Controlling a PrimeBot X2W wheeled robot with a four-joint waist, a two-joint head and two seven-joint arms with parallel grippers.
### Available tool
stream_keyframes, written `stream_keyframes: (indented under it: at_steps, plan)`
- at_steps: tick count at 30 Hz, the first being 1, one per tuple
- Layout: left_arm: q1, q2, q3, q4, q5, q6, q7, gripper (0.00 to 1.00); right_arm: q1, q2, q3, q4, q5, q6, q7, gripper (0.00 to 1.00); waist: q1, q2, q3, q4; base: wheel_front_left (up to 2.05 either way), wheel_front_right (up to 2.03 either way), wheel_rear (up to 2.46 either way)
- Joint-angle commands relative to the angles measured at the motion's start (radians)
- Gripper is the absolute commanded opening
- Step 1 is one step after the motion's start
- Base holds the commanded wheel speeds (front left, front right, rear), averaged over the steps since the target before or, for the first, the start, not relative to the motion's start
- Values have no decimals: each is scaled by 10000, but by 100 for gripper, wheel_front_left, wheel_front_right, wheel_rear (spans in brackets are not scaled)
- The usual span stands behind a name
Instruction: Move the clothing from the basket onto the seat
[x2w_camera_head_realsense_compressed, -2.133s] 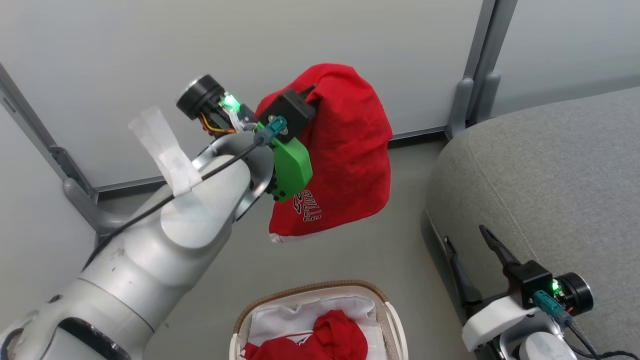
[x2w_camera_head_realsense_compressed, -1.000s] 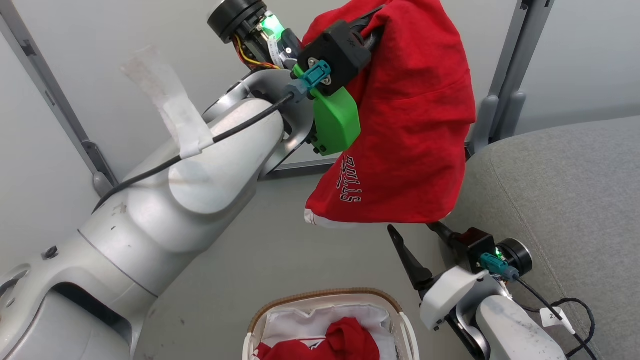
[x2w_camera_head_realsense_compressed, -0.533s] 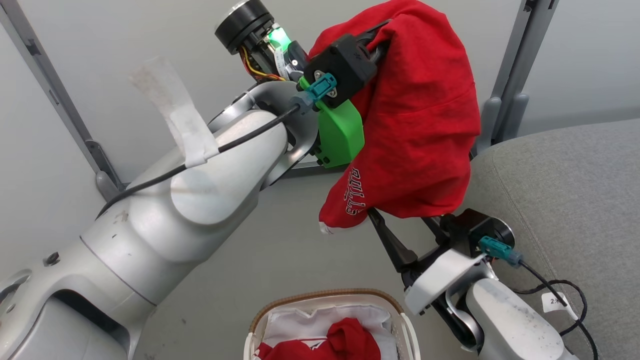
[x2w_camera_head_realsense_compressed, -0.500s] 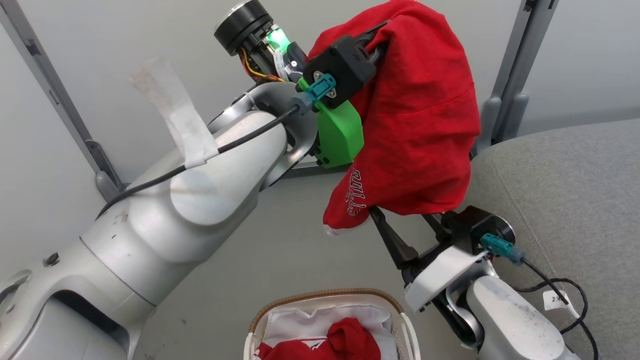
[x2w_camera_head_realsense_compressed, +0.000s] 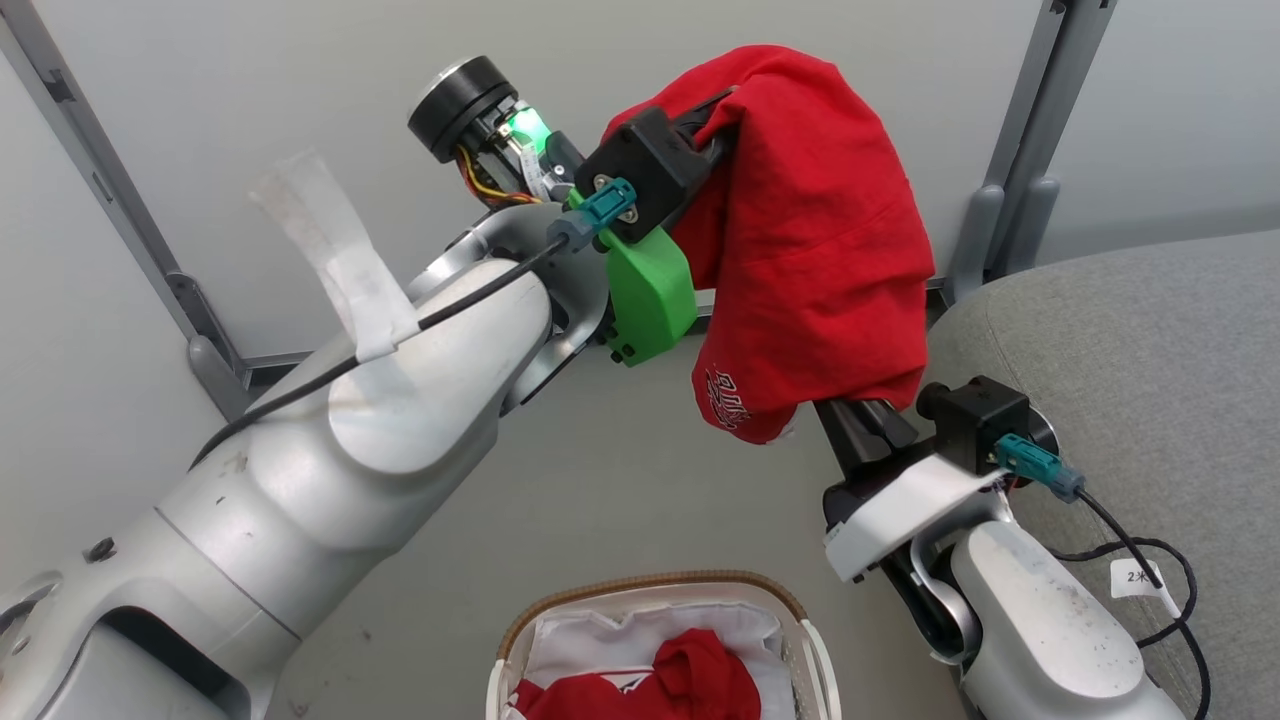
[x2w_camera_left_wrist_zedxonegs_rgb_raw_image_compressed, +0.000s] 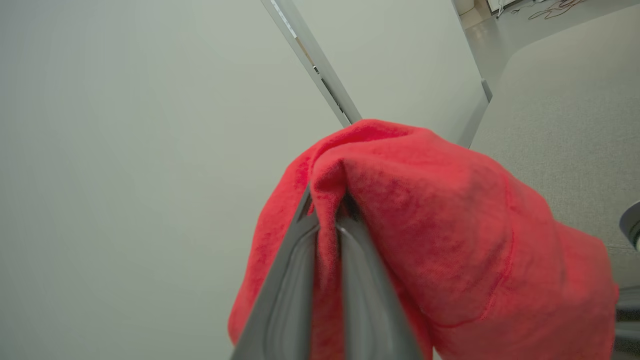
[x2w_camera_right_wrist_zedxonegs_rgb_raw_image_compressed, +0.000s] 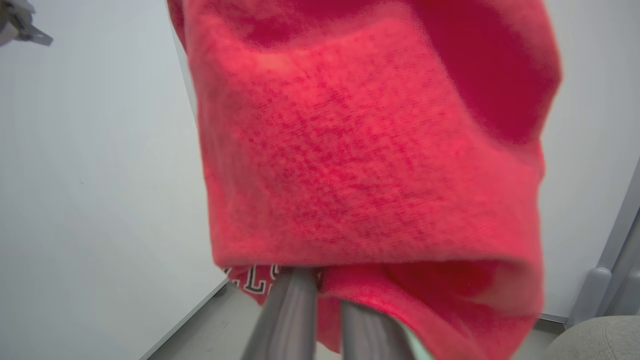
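I have the red garment (x2w_camera_head_realsense_compressed: 810, 230) strung between both arms in mid-air. The left fingers (x2w_camera_left_wrist_zedxonegs_rgb_raw_image_compressed: 297, 265) are pressed together on a fold at its top, and the cloth spills over and around them. The right fingers (x2w_camera_right_wrist_zedxonegs_rgb_raw_image_compressed: 292, 310) are squeezed shut at the lower hem, just to the right of the white lettering. Red cloth shows in the slit between them, but the tips are buried, so I can't tell how deep that bite goes. The seat (x2w_camera_head_realsense_compressed: 1150, 330) lies off to the right of the right fingers and lower. The basket (x2w_camera_head_realsense_compressed: 650, 585) sits well below both pairs of fingers, with more clothing (x2w_camera_head_realsense_compressed: 690, 685) in it. Bare floor lies between the basket and the seat. My main worry is the lower pinch: if it holds only a thin edge, swinging toward the seat could pull the hem free and leave the garment dangling from the left fingers alone. Spreading the arms too far could also drag the fold out of the upper grip and drop the garment on the floor. The cloth draped over the left fingers sits close to the green bracket (x2w_camera_head_realsense_compressed: 650, 295), so it could hang up there when I let go. A release too near the seat's rounded edge may let it slide off.
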Motion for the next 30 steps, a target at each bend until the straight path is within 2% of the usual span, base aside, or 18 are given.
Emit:
stream_keyframes:
  at_steps: [1,13,14,15,16,17,25,30]
  plan:
    - [199,74,12,95,-51,84,-59,0,-32,-1,-25,-35,-122,-10,-25,0,0,0,12,-10,0,0,0]
    - [1668,192,339,1029,-892,402,-905,0,4,-257,-524,-372,-531,-10,-25,0,0,0,143,-122,0,0,0]
    - [1857,146,419,1105,-1057,415,-1026,6,-14,-283,-581,-399,-572,-10,-25,0,0,0,152,-133,0,0,0]
    - [2064,106,503,1192,-1168,456,-1185,43,-37,-309,-653,-428,-632,-10,-25,0,0,0,164,-148,0,0,0]
    - [2213,95,539,1278,-1205,491,-1302,85,-55,-328,-730,-443,-667,-10,-25,0,0,0,176,-162,0,0,0]
    - [2432,73,556,1402,-1291,500,-1417,100,-74,-364,-827,-452,-739,-10,-25,0,0,0,189,-176,0,0,0]
    - [4061,-295,785,1759,-1651,566,-2010,100,-73,-582,-1309,-467,-1045,-10,-25,0,0,0,229,-286,0,0,0]
    - [4957,-589,1120,1480,-1420,624,-2067,100,39,-758,-1528,-470,-1154,-10,-24,0,0,0,238,-343,0,0,0]
